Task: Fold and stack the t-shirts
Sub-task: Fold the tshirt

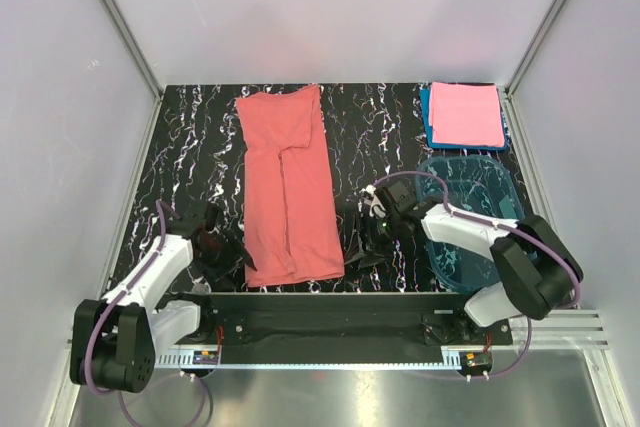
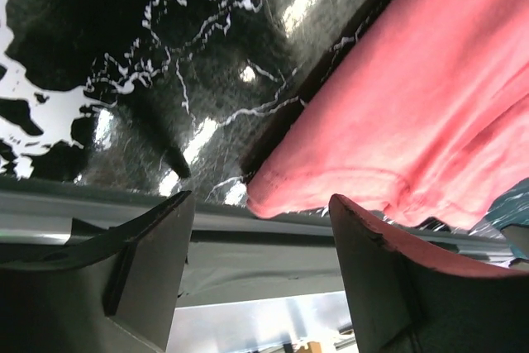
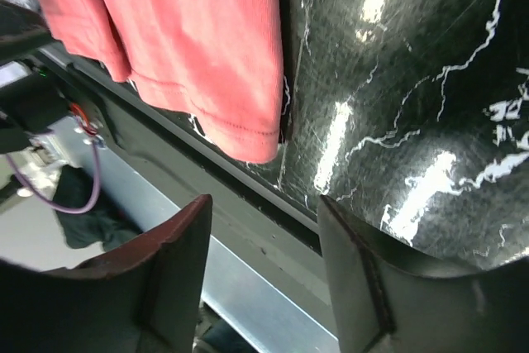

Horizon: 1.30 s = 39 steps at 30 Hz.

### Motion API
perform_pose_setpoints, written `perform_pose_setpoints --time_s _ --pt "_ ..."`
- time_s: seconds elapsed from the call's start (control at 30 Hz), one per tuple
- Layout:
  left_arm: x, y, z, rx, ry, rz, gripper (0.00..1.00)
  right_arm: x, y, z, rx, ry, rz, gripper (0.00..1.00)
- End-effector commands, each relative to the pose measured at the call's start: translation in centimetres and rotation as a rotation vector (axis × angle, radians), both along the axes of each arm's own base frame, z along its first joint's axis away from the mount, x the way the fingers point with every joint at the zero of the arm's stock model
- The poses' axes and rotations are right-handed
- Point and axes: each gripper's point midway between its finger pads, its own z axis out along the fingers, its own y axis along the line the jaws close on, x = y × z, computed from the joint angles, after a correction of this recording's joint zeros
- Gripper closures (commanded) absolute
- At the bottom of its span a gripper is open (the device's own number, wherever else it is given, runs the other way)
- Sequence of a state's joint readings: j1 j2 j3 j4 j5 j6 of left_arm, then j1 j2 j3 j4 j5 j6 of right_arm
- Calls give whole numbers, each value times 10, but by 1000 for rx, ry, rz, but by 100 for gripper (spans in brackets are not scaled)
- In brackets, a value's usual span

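A salmon t-shirt (image 1: 288,187) lies flat on the black marbled table (image 1: 190,147), folded lengthwise into a long strip with its hem toward me. My left gripper (image 1: 228,252) hovers just left of the hem's near-left corner, and the left wrist view shows its fingers apart (image 2: 260,197) with the shirt's corner (image 2: 397,113) beyond them. To the right of the near-right corner is my right gripper (image 1: 358,242), also open (image 3: 264,202), short of the hem (image 3: 190,47). Neither holds cloth. At the back right, a folded pink t-shirt (image 1: 465,114) rests on a folded blue one (image 1: 427,119).
A clear blue plastic tub (image 1: 490,197) stands at the right, partly under my right arm. The table's front edge and a metal rail (image 1: 330,312) run just below both grippers. White walls close in the left, back and right sides.
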<state>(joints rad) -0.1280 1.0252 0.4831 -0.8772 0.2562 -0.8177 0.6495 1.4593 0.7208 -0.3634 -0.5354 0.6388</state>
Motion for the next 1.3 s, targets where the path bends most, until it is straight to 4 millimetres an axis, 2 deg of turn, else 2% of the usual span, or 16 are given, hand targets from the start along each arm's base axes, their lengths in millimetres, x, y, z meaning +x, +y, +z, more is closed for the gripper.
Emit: perform_pose_setpoints --time_s 0.0,0.13,0.2,0.37,0.67,0.87,1.1,1.27 --pt "3 1 -9 11 9 58 30 8 16 6 101 16 -11 42" --pt "2 5 -8 32 7 79 37 8 19 -1 101 50 -23 43" --pt "1 7 -8 41 5 93 37 9 20 -5 98 68 -31 42" --pt "-4 3 -16 25 38 91 44 4 16 -11 83 94 -47 39" --pt "-6 -2 -26 0 53 86 48 -1 14 -23 63 147 -83 39" --pt "-7 0 -27 18 55 89 61 -8 14 -38 -2 171 -69 39" --pt "-10 1 -27 37 64 89 71 -4 13 -47 -36 160 -107 39" --pt "-8 3 -28 54 63 96 83 -4 12 -51 -45 166 -121 39"
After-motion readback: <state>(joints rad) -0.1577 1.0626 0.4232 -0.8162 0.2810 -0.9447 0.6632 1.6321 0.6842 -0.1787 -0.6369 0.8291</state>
